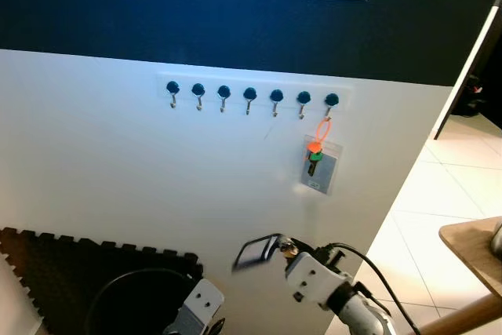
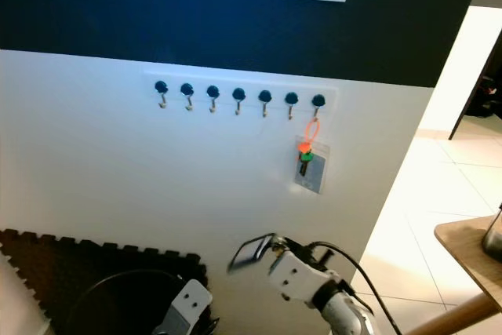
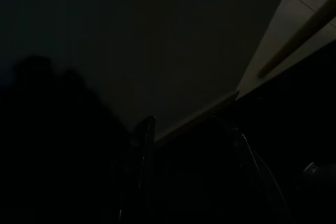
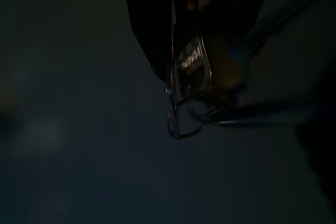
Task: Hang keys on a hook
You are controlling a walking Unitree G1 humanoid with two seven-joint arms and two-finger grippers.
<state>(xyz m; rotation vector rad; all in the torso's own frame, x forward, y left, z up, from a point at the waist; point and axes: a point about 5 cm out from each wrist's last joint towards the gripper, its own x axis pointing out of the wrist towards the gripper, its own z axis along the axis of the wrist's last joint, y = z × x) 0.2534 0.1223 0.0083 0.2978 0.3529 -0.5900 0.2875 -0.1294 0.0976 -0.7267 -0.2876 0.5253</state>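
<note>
we've got our right gripper (image 1: 300, 246) pinched shut on the keys (image 4: 191, 85), well below the row of hooks (image 1: 249, 98), so we judge we should lift straight up and slip the ring over a free hook, clear of the orange-tagged key (image 1: 316, 158).

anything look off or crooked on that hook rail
Nothing stands out. The hook rail sits level on the white wall, its seven hooks evenly spaced. A tagged key on an orange loop hangs straight from the rightmost hook. The right gripper holds a key ring below.
</note>
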